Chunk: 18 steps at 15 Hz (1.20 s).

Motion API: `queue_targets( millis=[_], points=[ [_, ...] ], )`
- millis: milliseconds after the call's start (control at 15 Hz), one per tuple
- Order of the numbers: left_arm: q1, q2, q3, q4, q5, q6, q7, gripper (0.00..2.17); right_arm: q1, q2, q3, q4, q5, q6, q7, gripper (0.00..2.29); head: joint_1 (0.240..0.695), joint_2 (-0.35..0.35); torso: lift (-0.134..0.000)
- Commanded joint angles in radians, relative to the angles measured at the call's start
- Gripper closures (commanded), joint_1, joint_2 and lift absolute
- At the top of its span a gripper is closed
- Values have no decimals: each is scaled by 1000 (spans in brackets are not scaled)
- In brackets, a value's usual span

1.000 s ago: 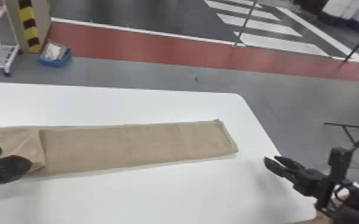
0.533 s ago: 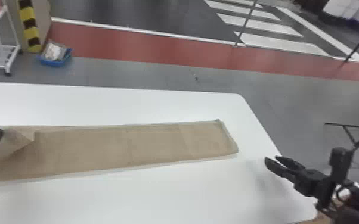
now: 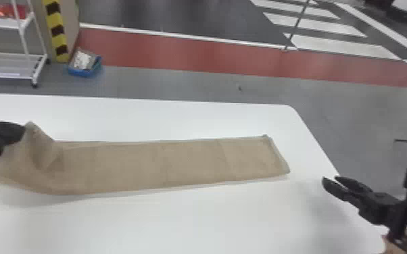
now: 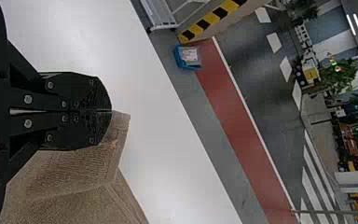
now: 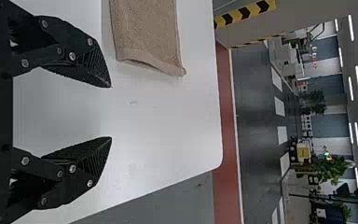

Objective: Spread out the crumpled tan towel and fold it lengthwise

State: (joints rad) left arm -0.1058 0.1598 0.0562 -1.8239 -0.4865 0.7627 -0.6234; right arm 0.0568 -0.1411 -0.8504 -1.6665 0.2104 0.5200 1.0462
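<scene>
One raised part of the tan towel (image 3: 165,162), at its left end, is pinched in the left gripper (image 3: 20,131), whose fingers are pressed together on the cloth. From there the towel runs as a long strip across the white table (image 3: 192,223), its right end lying flat. The right gripper (image 3: 330,179) has its fingers spread with nothing between them, near that right end but not touching it, by the table's right edge

Pressing fingertips together on the left hand (image 3: 21,130); holding the right hand (image 3: 330,179), fingers parted, well apart from the left.
</scene>
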Motion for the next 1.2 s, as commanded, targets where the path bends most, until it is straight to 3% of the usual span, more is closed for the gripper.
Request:
queue_targets(
  millis=[0, 333, 800, 1000, 1133],
  points=[
    [-32, 0, 2, 43, -14, 65, 24, 1737, -2, 0, -2, -1, 0, 4, 0, 572, 695, -262, -124],
    [-74, 9, 5, 98, -23, 225, 65, 1737, -51, -8, 8, -24, 12, 81, -6, 572, 695, -221, -124],
    [-43, 0, -6, 31, -9, 215, 51, 1737, -202, -35, 102, -2, 87, 216, -54, 572, 695, -205, -124],
    [-17, 0, 5, -43, 54, 182, 37, 1737, -253, -44, 143, 53, 124, 228, -91, 572, 695, -206, -124],
    [-20, -8, -2, -35, 62, 129, 48, 1737, -287, -44, 182, 83, 144, 234, -103, 572, 695, -212, -124]
  ],
)
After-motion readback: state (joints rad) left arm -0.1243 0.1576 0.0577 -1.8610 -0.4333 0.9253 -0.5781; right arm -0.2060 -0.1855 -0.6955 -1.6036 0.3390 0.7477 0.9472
